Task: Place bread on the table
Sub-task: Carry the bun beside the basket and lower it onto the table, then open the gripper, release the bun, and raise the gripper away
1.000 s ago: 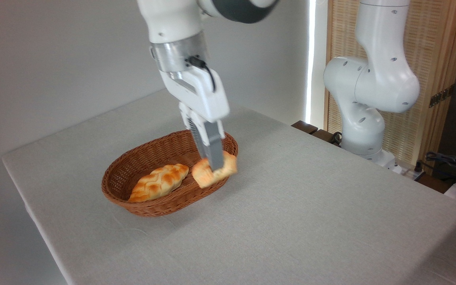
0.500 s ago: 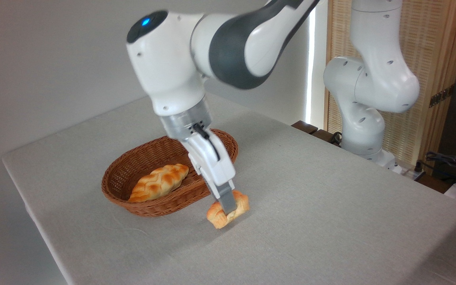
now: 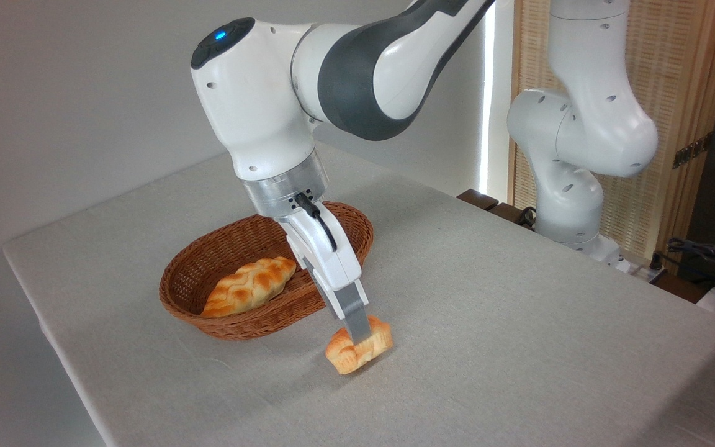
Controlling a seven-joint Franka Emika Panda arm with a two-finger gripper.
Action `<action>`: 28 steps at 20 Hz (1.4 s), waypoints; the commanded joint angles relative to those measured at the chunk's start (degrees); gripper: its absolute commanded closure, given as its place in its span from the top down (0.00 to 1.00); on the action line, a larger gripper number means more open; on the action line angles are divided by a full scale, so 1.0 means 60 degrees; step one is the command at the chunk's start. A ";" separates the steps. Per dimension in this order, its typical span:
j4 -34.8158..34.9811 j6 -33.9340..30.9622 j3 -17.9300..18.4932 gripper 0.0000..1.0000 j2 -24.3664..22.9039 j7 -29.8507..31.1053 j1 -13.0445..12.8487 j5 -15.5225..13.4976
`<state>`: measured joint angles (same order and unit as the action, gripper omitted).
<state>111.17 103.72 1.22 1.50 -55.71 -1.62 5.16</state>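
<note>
A white robot arm reaches down over a desk (image 3: 519,323) covered in plain pale grey cloth. Its gripper (image 3: 359,338) is opening its jaws to release the bread (image 3: 360,347), a small golden-orange bun tilted at the fingertips. The bread is outside the brown wicker basket (image 3: 227,310), just in front of and to the right of the basket's near rim, with its lower edge at or almost at the cloth; contact cannot be told for sure. Inside the basket lies 1 longer braided loaf (image 3: 249,287). The task looks nearly done: the bread is out of the basket, and what seems left is to finish releasing it and withdraw.
</note>
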 commanded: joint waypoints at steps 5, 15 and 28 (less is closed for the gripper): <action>-0.0130 -0.0046 0.0148 1.00 -0.0468 -0.0060 0.0035 0.0136; -0.2693 -0.2154 0.0032 1.00 -0.1378 0.1299 0.0548 -0.2119; -0.2738 -0.1848 -0.0789 1.00 -0.1042 0.1918 0.0533 -0.1373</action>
<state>95.88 92.01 -3.91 -5.58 -42.80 1.43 -3.65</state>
